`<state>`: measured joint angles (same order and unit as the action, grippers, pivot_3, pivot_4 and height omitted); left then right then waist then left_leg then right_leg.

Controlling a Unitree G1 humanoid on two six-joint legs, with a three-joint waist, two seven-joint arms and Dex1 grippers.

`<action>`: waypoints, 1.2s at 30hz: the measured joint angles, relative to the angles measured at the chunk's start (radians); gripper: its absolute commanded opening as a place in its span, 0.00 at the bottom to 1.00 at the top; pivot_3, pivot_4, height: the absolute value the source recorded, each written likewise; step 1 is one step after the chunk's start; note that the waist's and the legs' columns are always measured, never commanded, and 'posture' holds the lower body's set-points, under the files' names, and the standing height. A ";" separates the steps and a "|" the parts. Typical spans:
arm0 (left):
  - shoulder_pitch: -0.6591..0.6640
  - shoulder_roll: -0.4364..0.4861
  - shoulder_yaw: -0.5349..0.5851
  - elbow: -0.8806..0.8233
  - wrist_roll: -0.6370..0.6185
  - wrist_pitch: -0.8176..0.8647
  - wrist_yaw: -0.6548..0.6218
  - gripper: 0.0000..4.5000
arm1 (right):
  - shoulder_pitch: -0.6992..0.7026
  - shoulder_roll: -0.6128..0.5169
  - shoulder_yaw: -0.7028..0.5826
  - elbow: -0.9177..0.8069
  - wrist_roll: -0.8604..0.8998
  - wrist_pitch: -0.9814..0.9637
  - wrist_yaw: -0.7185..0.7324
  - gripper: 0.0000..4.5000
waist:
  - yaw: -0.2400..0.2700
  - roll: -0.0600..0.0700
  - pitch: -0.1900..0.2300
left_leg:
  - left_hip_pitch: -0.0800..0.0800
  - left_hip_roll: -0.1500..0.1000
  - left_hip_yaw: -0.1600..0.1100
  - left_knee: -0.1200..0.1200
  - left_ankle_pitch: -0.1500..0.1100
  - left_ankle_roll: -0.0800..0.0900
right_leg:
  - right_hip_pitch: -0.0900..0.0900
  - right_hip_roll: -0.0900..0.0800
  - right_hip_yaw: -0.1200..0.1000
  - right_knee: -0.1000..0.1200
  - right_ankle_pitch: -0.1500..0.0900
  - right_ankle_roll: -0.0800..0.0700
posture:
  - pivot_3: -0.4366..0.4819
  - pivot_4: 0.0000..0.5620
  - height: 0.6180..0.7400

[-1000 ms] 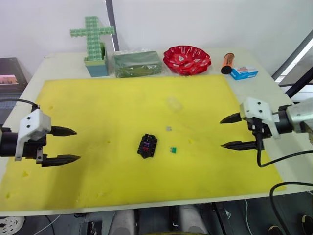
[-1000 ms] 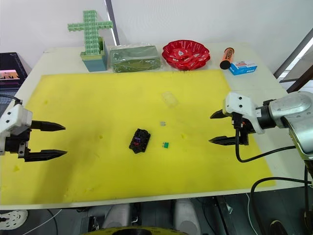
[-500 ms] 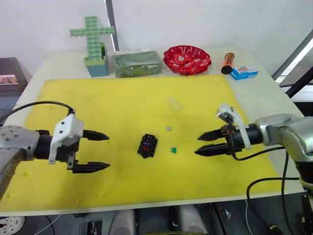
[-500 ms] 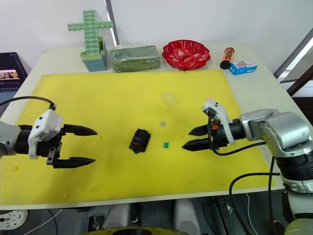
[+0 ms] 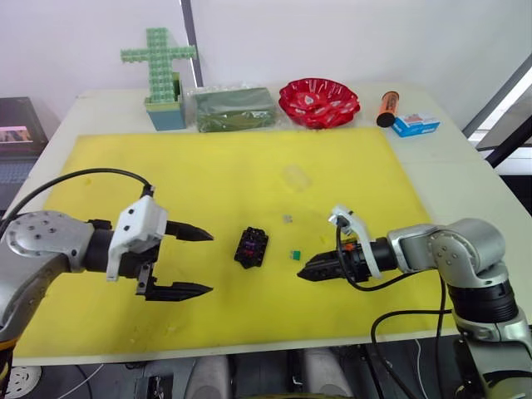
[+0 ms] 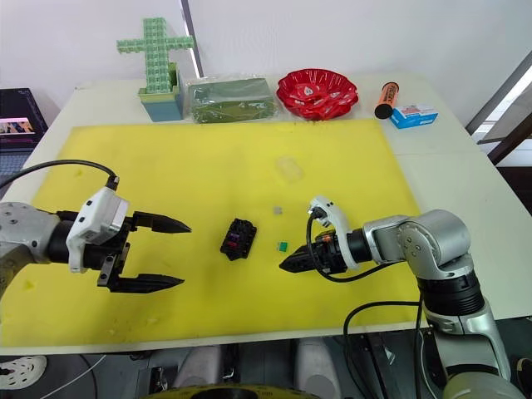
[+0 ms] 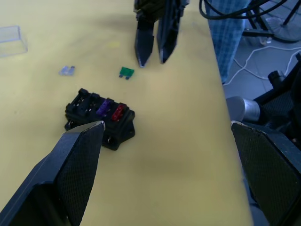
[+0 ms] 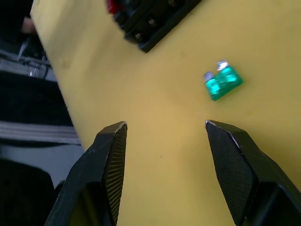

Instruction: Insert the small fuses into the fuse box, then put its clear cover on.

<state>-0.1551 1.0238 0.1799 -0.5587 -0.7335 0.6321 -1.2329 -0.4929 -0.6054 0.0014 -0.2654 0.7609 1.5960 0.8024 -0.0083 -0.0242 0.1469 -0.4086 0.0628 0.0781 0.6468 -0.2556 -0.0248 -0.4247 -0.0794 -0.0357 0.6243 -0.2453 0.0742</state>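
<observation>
While the fuse box (image 5: 251, 247) sits mid yellow mat (image 5: 224, 183), a green fuse (image 5: 294, 254) and grey fuse (image 5: 287, 219) lie just right of it, clear cover (image 5: 295, 175) beyond. Left wrist view: purple and red fuses seated in the box, left gripper (image 5: 189, 261) spread wide. Right wrist view: right gripper (image 8: 164, 127) spread, empty, near the green fuse.

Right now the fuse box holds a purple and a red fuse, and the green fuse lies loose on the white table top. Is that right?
Not quite: the green fuse lies on the yellow mat, not the white table top, as the left wrist view shows. The fuse box does hold a purple and a red fuse.
</observation>
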 measured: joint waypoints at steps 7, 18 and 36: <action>-0.058 -0.011 -0.016 -0.033 -0.043 0.018 0.034 1.00 | -0.003 0.028 -0.027 0.068 0.014 0.012 -0.042 0.62 | -0.001 0.000 0.000 | 0.000 0.000 0.000 0.000 0.000 0.000 | 0.000 0.000 0.000 0.000 0.000 0.001 | 0.48 0.27 1.00; -0.066 -0.012 -0.093 -0.033 0.013 -0.031 0.027 1.00 | -0.039 0.070 -0.072 0.192 0.071 0.012 -0.115 0.62 | -0.003 0.000 0.000 | 0.001 0.000 0.000 0.000 0.000 0.000 | 0.000 0.001 0.000 0.000 0.001 0.002 | 0.48 0.27 1.00; -0.078 -0.016 -0.097 0.003 0.050 -0.050 0.040 1.00 | -0.074 0.132 -0.083 0.232 0.201 0.012 -0.294 0.62 | -0.004 0.000 0.000 | 0.001 0.001 -0.001 0.000 0.000 0.000 | 0.000 0.002 0.000 0.001 0.001 0.003 | 0.48 0.27 1.00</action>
<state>-0.2328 1.0077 0.0832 -0.5562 -0.6835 0.5821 -1.1930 -0.5672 -0.4733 -0.0818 -0.0337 0.9616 1.6082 0.5083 -0.0120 -0.0243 0.1468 -0.4081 0.0633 0.0773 0.6464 -0.2556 -0.0247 -0.4243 -0.0775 -0.0352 0.6249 -0.2439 0.0767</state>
